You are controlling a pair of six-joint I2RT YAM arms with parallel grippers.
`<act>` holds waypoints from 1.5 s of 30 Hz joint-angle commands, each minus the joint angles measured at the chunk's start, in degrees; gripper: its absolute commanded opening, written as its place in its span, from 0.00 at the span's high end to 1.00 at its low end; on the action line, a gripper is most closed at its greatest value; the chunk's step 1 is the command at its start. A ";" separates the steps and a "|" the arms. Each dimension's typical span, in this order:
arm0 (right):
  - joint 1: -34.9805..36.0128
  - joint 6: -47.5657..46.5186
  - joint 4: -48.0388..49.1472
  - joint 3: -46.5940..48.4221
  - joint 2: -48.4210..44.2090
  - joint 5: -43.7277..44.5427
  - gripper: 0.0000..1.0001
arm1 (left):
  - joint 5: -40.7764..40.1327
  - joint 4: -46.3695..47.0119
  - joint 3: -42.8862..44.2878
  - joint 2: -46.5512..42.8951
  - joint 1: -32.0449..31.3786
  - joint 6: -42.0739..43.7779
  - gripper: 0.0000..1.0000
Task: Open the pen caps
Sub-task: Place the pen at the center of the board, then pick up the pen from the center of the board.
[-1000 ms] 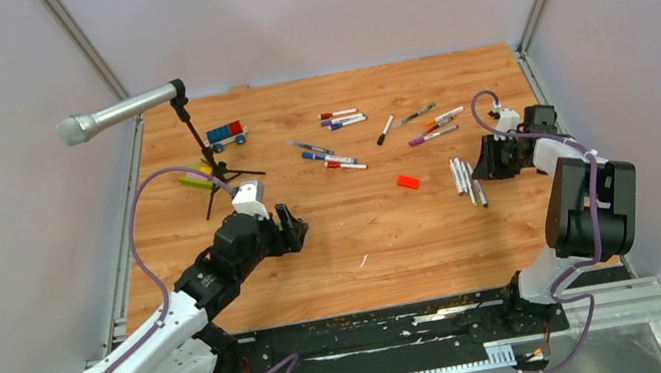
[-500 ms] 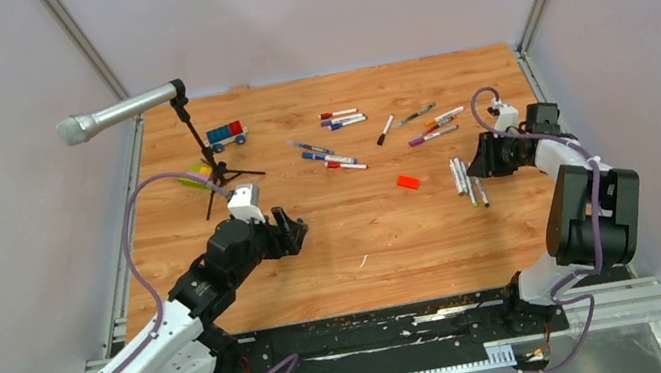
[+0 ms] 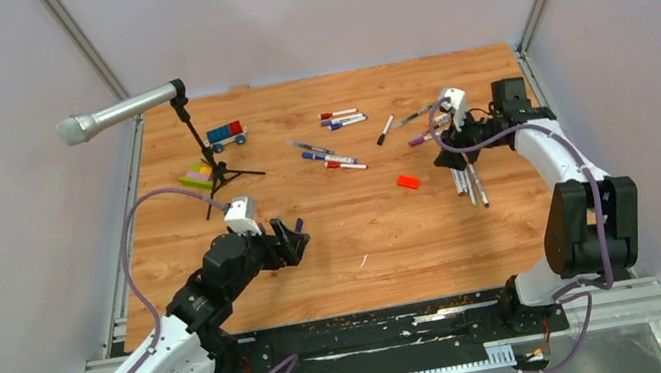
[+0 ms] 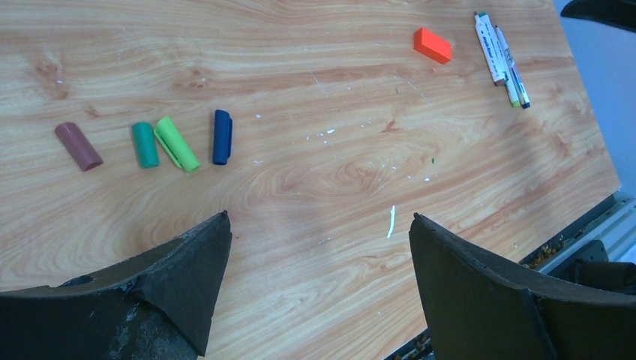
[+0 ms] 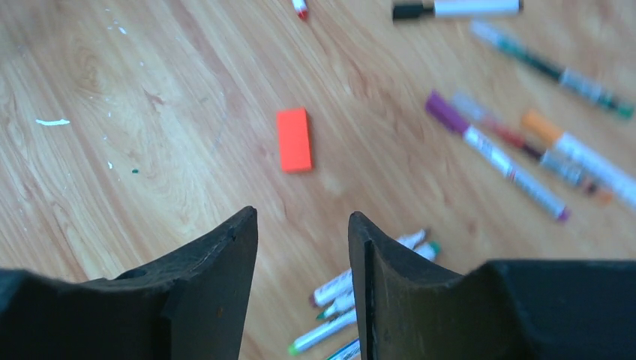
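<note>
Pen caps point(image 4: 177, 143), four of them, lie in a row on the desk point(image 4: 337, 90) just ahead of the left hand point(image 4: 320, 218), which has spread wider and holds nothing. The right hand point(image 5: 301, 216) has risen above the bare pens point(image 3: 464, 182), its fingers apart and empty. It looks ready to pick up another pen.

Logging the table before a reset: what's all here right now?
caps: four loose; brown, teal, light green, blue; in a row ahead of left fingers
pens: about a dozen; white or grey barrels; far middle and right
block: one; orange-red; middle
microphone: one; grey, black tripod; far left
toy bricks: two stacks; mixed colours; beside tripod
table: one; wood
left fingers: two; black; open, empty
right fingers: two; black; apart, empty, above pens
</note>
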 commanded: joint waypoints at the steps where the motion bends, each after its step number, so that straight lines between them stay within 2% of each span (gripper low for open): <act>1: 6.04 -16.77 -8.45 8.74 2.54 -3.23 0.51 | 1.23 3.74 -0.93 -1.63 0.33 -1.51 0.05; 5: 13.75 -14.70 -8.65 15.95 7.55 -0.32 0.45 | 1.77 3.01 -1.56 -2.39 0.33 -2.10 0.05; 12: 25.33 -10.12 -11.84 28.66 20.26 16.20 0.39 | 3.31 0.45 -3.04 -5.12 0.28 -3.61 0.02; 18: 29.84 -1.06 -15.99 42.05 33.07 24.95 0.39 | 2.73 0.64 -4.73 -7.26 0.26 -3.84 0.00; 24: 32.30 3.42 -17.41 50.47 41.19 29.37 0.40 | 2.48 1.26 -4.62 -6.49 0.33 -3.06 0.00; 30: 32.84 4.91 -20.02 56.04 46.75 29.89 0.44 | 2.20 1.86 -4.95 -5.25 0.33 -2.93 0.00; 36: 33.12 5.29 -20.93 57.50 49.35 29.58 0.50 | 2.15 2.66 -5.02 -3.92 0.33 -2.80 0.00; 40: 33.67 5.37 -20.94 57.59 50.32 29.39 0.56 | 2.25 3.09 -5.03 -3.39 0.33 -2.80 0.00; 45: 35.11 4.58 -21.18 57.37 51.33 31.50 0.69 | 2.11 3.13 -5.02 -3.23 0.33 -2.76 0.00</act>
